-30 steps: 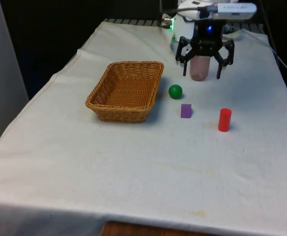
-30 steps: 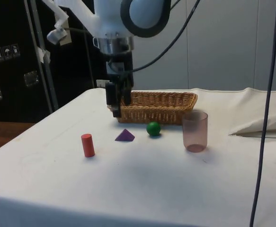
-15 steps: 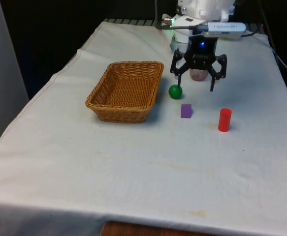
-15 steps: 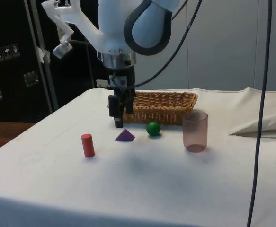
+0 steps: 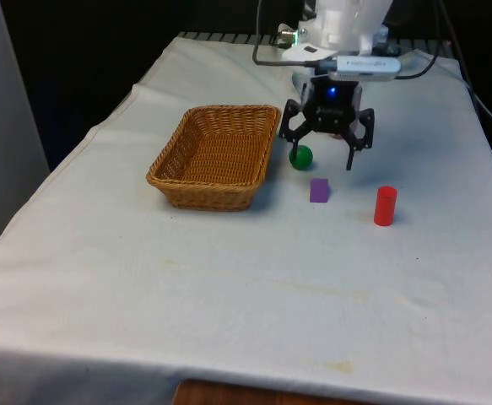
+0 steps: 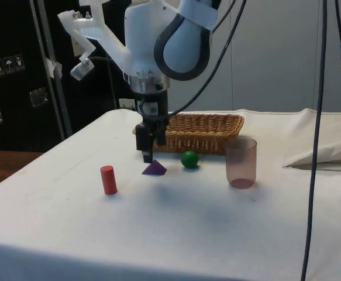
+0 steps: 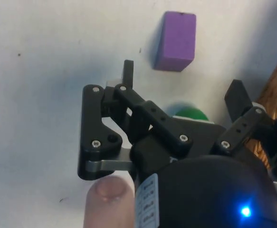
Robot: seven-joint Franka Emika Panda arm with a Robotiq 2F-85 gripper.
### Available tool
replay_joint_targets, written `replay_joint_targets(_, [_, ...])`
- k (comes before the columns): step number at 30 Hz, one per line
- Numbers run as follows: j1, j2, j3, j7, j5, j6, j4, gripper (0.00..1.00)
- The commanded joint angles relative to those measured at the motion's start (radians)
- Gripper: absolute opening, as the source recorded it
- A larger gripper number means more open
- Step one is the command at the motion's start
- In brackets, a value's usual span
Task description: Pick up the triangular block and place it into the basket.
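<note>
The purple triangular block (image 5: 318, 190) (image 6: 154, 168) (image 7: 176, 41) lies on the white cloth, between the green ball and the red cylinder. My gripper (image 5: 317, 159) (image 6: 147, 158) (image 7: 182, 78) hangs open just above the cloth, right over the block and close to the green ball (image 5: 300, 156). Nothing is between the fingers. The wicker basket (image 5: 171, 165) (image 6: 233, 124) stands to the front view's left of the block and holds nothing that I can see.
A red cylinder (image 5: 384, 205) (image 6: 107, 179) stands to the front view's right of the block. A translucent pink cup (image 6: 241, 162) (image 7: 108, 204) stands behind the gripper. The green ball (image 6: 189, 158) (image 7: 189, 113) sits beside the basket's corner.
The gripper has come down from well in front of the pink cup, towards the front view's left, and now hangs low just above the purple block. It has stayed open. The objects have not moved.
</note>
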Motion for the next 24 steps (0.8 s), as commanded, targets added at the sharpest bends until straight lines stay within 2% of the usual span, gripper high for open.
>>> replay_joint_targets(1, [-0.014,0.004,0.012,-0.019,0.017,0.011,0.001,1.0])
replay_joint_targets(6, [-0.017,0.024,0.006,-0.022,0.017,0.026,0.008,1.0])
replay_joint_targets(7, [-0.004,0.018,-0.009,-0.006,0.0,0.012,0.007,1.0])
replay_joint_targets(8, [-0.017,0.027,0.005,-0.022,0.017,0.028,0.009,1.0])
replay_joint_targets(15, [-0.019,0.062,0.007,-0.019,0.021,0.059,0.022,1.0])
replay_joint_targets(16, [-0.005,0.058,-0.011,-0.006,0.003,0.048,0.021,1.0])
replay_joint_targets(17, [-0.019,0.067,0.008,-0.019,0.022,0.063,0.024,1.0])
replay_joint_targets(22, [-0.016,0.091,0.006,-0.016,0.022,0.081,0.034,1.0])
replay_joint_targets(24, [-0.011,0.096,0.003,-0.01,0.018,0.084,0.036,1.0])
